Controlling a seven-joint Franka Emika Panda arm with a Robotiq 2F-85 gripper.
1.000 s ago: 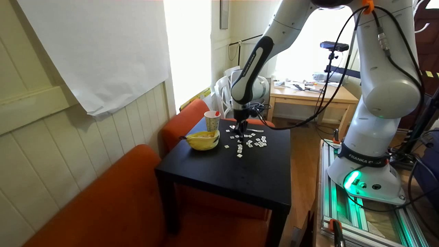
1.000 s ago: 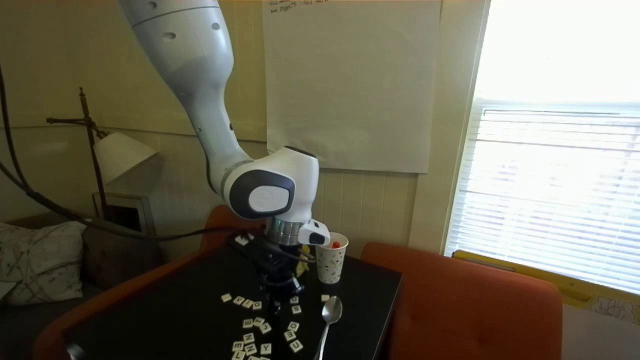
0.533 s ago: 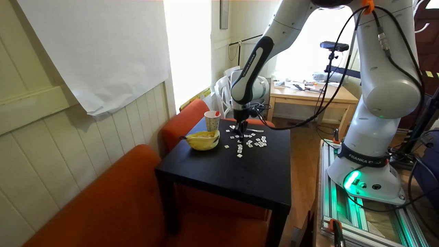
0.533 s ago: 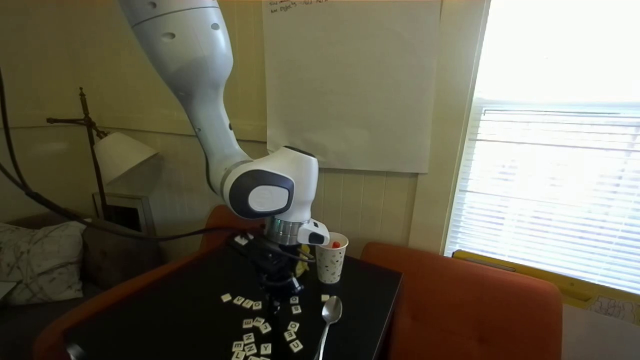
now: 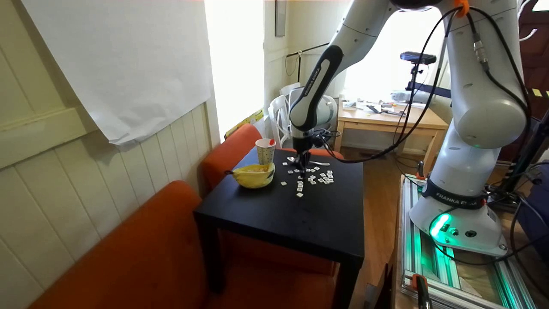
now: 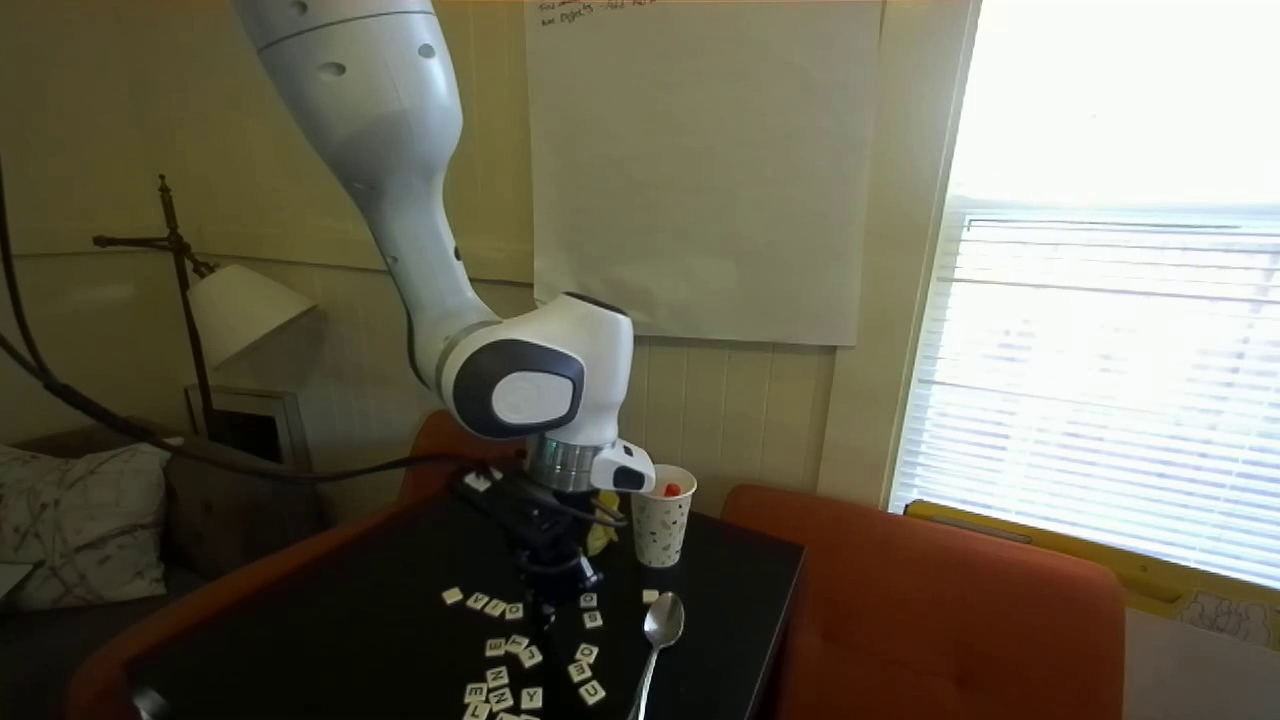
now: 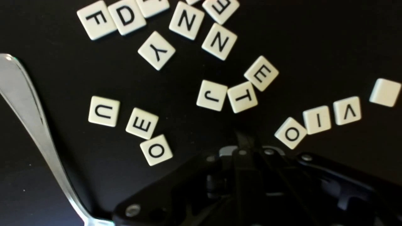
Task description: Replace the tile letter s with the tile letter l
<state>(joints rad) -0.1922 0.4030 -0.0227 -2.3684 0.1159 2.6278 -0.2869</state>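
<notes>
My gripper (image 7: 246,139) points down with its dark fingertips together, and no tile shows between them. In an exterior view its tips (image 6: 544,618) are low over the table, beside the O tile (image 6: 514,610) at the end of the V-I-O row. How close the tips are to the tabletop is hard to tell. A tile that reads L (image 6: 478,710) lies at the lower edge of that view. A small tile that may read S (image 6: 593,619) lies to the right of the tips, below another O; the print is unclear. No S tile shows in the wrist view.
Loose tiles such as J (image 7: 212,95), T (image 7: 242,97) and E (image 7: 142,123) lie around the gripper. A spoon (image 6: 662,625), a patterned cup (image 6: 661,525) and a yellow bowl (image 5: 254,177) stand or lie on the black table (image 5: 274,210). Orange seats surround it.
The arm and gripper have shifted very slightly, to the left in an exterior view. The tiles have not visibly moved.
</notes>
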